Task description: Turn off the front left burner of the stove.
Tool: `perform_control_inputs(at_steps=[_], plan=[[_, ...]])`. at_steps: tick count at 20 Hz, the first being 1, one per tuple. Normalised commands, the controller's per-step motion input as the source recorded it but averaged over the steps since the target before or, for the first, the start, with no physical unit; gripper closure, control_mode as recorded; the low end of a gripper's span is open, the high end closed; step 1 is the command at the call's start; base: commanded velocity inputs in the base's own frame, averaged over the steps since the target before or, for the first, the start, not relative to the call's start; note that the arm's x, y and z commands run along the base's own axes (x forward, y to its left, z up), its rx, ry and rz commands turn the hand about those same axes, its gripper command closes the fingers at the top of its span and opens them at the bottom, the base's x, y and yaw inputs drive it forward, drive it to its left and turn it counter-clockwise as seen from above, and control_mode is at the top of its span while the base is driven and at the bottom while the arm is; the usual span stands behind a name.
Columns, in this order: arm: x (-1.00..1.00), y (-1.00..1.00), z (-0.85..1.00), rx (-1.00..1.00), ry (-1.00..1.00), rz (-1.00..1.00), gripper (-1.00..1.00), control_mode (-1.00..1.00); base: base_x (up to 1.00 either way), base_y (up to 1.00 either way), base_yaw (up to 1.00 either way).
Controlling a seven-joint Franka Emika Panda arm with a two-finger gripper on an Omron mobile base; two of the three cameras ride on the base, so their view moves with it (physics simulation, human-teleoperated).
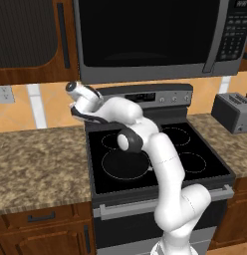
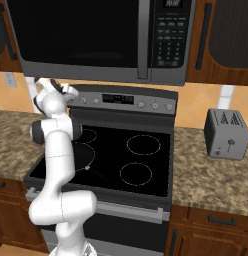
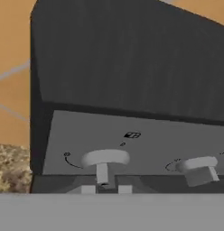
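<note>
The stove [image 1: 195, 144] is a black glass cooktop with a grey control panel [image 2: 146, 97] at the back. Its front left burner [image 1: 125, 164], the widest white ring, lies partly behind my arm in the right base view as the burner [image 2: 85, 156]. My gripper [image 3: 106, 190] is held up at the left end of the panel, seen as the gripper [image 2: 70, 93] from the right base. In the hand view the leftmost knob [image 3: 105, 159] sits just ahead of the gripper, its handle between my open fingertips [image 3: 88, 190] without touching them. A second knob [image 3: 197, 164] is to the right.
A large microwave [image 1: 145, 35] hangs close above the panel. A grey toaster [image 2: 226, 134] stands on the granite counter [image 2: 206, 165] right of the stove. More counter [image 1: 41, 159] lies to the left, with a wall outlet [image 1: 5, 93] behind it.
</note>
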Motion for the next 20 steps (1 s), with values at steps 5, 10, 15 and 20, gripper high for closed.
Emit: perform_control_inputs(at_steps=[5, 10, 15, 20], plan=[[0.08, -0.17, 0.00, 0.62, -0.10, -0.31, 1.00, -1.00, 0.00, 0.00, 0.00], [0.18, -0.13, -0.02, 0.60, -0.10, -0.33, 1.00, -1.00, 0.00, 0.00, 0.00], [0.23, -0.18, -0.04, 0.59, -0.13, -0.34, 1.00, -1.00, 0.00, 0.00, 0.00], [0.22, -0.21, -0.03, 0.55, -0.16, -0.34, 1.00, -1.00, 0.00, 0.00, 0.00]])
